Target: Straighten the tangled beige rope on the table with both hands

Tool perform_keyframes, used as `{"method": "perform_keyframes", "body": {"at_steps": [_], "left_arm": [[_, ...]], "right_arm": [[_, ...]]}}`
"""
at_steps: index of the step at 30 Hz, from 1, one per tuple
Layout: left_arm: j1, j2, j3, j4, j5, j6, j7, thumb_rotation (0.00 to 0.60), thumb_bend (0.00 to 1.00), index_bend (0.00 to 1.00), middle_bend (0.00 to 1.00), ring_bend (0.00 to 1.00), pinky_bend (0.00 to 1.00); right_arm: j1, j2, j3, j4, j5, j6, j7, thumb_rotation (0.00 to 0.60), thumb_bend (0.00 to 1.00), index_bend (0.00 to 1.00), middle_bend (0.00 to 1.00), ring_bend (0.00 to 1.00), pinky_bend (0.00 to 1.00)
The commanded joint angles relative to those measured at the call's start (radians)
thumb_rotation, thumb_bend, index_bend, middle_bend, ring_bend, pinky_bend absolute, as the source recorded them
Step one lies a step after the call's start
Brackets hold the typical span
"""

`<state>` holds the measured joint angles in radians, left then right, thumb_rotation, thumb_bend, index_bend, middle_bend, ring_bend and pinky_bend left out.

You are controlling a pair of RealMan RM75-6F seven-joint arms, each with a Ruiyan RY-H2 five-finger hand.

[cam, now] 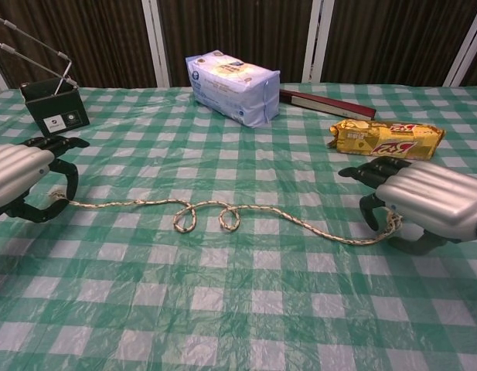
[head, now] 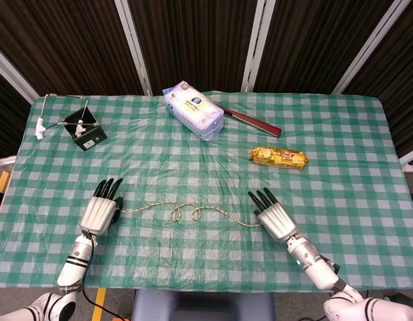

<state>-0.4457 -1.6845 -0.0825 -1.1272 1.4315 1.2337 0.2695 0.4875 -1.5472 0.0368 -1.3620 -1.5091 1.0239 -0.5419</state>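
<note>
One beige rope lies on the green checked tablecloth near the front edge, its long axis running left to right across the table. Near its middle it curls into two small loops side by side; from there the right part sags slightly toward the front before ending in a frayed tip.

The left hand sits over the rope's left end, palm down with fingers pointing away from the robot; in the chest view its dark fingers curl around that end, so it grips the rope. The right hand covers the frayed right end, which shows between its curved fingers, but whether it has actually closed on the rope cannot be told.

Toward the back of the table lie four other things, one of each: a black wire-handled holder, a pale blue tissue pack, a dark red book just behind it, and a yellow snack packet.
</note>
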Motion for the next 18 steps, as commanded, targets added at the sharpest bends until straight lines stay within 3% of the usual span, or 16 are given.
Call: {"method": "perform_keyframes", "body": {"at_steps": [1,18], "left_arm": [[0.000,0.000,0.000,0.000,0.000,0.000,0.003,0.600,0.46,0.65,0.06,0.00,0.11],[-0.003,0.014,0.006,-0.008,0.003,-0.008,0.005,0.600,0.46,0.65,0.06,0.00,0.11]], "right_arm": [[0.002,-0.006,0.001,0.008,0.005,0.004,0.000,0.600,0.42,0.61,0.00,0.00,0.00],[0.014,-0.024,-0.002,0.021,0.068,-0.014,-0.052,0.600,0.42,0.66,0.00,0.00,0.00]]}}
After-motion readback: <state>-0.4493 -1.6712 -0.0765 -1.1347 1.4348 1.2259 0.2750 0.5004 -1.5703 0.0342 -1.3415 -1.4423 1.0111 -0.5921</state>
